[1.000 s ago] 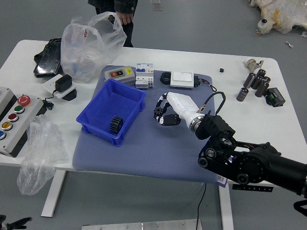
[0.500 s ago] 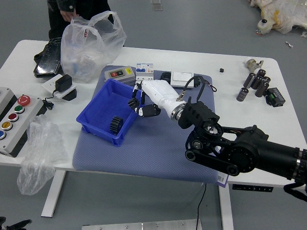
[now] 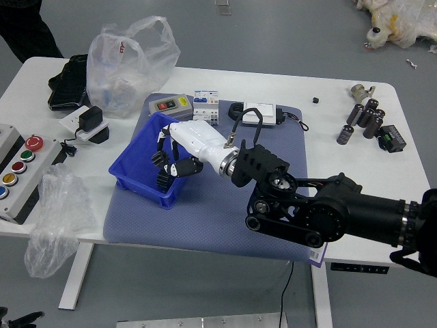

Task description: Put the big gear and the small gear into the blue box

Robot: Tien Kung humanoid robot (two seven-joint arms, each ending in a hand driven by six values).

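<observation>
The right hand (image 3: 197, 140) hung over the blue box (image 3: 139, 193), its fingers (image 3: 187, 167) clasped around the small gear (image 3: 160, 158). Just nearer the worktop's (image 3: 329, 140) front edge than those fingers, the big gear (image 3: 164, 180) lay inside the box. Well left of them and nearer, the left hand (image 3: 26, 320) rested at the corner; far beyond and left, a person (image 3: 26, 31) stood

The right hand (image 3: 179, 150), with the small gear (image 3: 160, 158) at its fingertips, has shifted leftward, so that the blue box (image 3: 134, 158) now lies beneath it; the person (image 3: 26, 31), beyond the hand, has moved farther to its left.
</observation>
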